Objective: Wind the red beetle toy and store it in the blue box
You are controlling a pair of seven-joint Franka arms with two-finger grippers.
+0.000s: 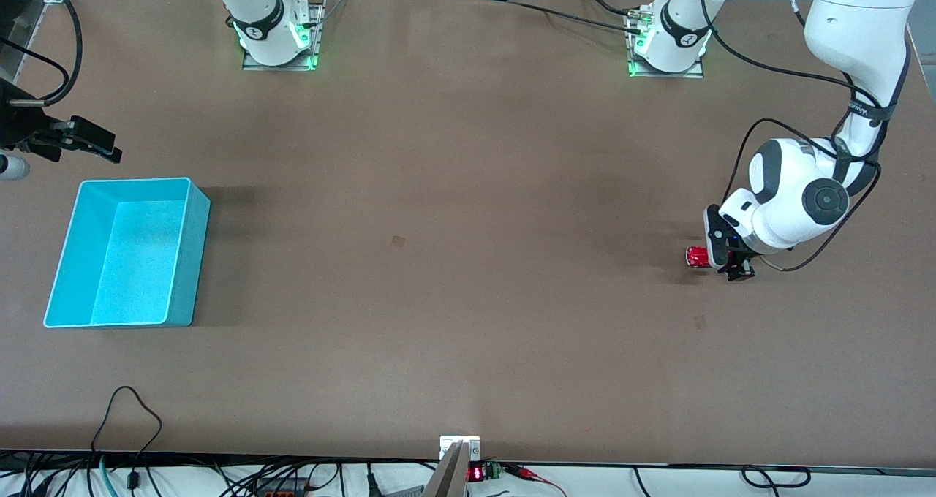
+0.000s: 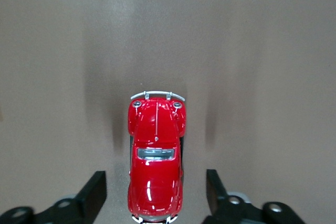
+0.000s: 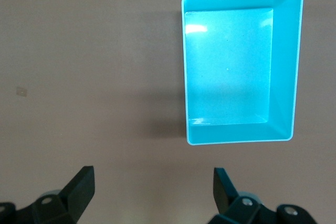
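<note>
The red beetle toy [image 1: 696, 256] stands on the brown table toward the left arm's end. My left gripper [image 1: 735, 267] is low over it and open. In the left wrist view the toy [image 2: 156, 150] lies between the two black fingers [image 2: 94, 190], with a gap on each side and no contact. The blue box [image 1: 189, 263] stands empty toward the right arm's end of the table. My right gripper [image 1: 91, 140] hangs open and empty in the air beside the box, toward the robots' bases. The right wrist view shows the box [image 3: 286, 66] past that gripper [image 3: 152, 178].
The two arm bases [image 1: 278, 40] [image 1: 669, 44] stand along the table's edge farthest from the front camera. Cables [image 1: 124, 416] lie at the edge nearest it. A small dark mark [image 1: 397, 241] is on the table's middle.
</note>
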